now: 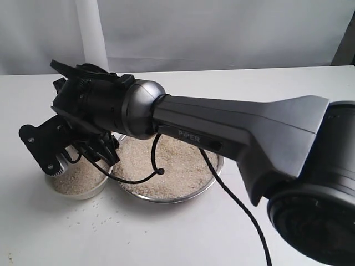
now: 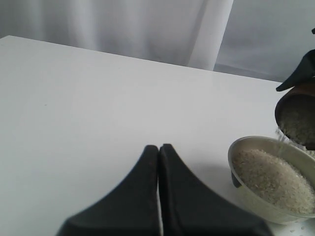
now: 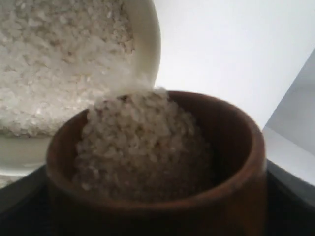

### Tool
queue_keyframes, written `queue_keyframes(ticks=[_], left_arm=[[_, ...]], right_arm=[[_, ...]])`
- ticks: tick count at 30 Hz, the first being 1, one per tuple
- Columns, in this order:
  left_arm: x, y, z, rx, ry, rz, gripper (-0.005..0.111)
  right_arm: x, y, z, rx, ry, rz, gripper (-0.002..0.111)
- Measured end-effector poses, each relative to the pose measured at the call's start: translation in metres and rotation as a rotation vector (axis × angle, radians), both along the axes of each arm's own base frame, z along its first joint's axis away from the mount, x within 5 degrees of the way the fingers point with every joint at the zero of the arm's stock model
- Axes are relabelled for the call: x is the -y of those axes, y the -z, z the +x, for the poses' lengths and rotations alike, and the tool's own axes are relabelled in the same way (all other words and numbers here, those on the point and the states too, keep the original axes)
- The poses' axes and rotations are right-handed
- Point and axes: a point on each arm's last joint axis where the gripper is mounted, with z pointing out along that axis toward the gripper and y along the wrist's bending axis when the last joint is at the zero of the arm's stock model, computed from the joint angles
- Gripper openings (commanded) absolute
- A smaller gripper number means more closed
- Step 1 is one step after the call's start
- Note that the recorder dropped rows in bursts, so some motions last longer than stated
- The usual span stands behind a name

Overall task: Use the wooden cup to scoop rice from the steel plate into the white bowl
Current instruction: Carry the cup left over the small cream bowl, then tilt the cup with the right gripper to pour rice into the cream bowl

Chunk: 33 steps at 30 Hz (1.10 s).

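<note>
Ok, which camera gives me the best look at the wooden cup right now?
Right wrist view: the wooden cup fills the frame, tilted, rice spilling toward the white bowl. Left wrist view catches only part of it at the frame edge, above the bowl. In the exterior view the arm hides it.

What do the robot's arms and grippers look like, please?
The right arm is dark grey and angular, lettered PiPER in white, with a rounded silver joint, a black wrist and a thin black cable looping beneath. The left gripper has black tapered fingers.
</note>
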Motion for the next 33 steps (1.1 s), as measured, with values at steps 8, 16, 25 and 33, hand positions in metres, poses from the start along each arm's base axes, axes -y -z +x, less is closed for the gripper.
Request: queue_keyframes(ticks=[8, 16, 25, 33], left_arm=[[0.0000, 0.0000, 0.0000, 0.000, 0.000, 0.000, 0.000], [0.0000, 0.0000, 0.0000, 0.000, 0.000, 0.000, 0.000], [0.0000, 0.0000, 0.0000, 0.000, 0.000, 0.000, 0.000], [0.0000, 0.0000, 0.0000, 0.000, 0.000, 0.000, 0.000]], right_arm=[[-0.0016, -0.0040, 0.0036, 0.084, -0.039, -0.015, 0.000], [-0.0014, -0.0065, 0.0065, 0.138, -0.061, -0.037, 0.000], [-0.0007, -0.0073, 0.0078, 0.162, -0.068, -0.055, 0.000], [-0.0045, -0.0082, 0.0012, 0.196, -0.093, -0.098, 0.000]])
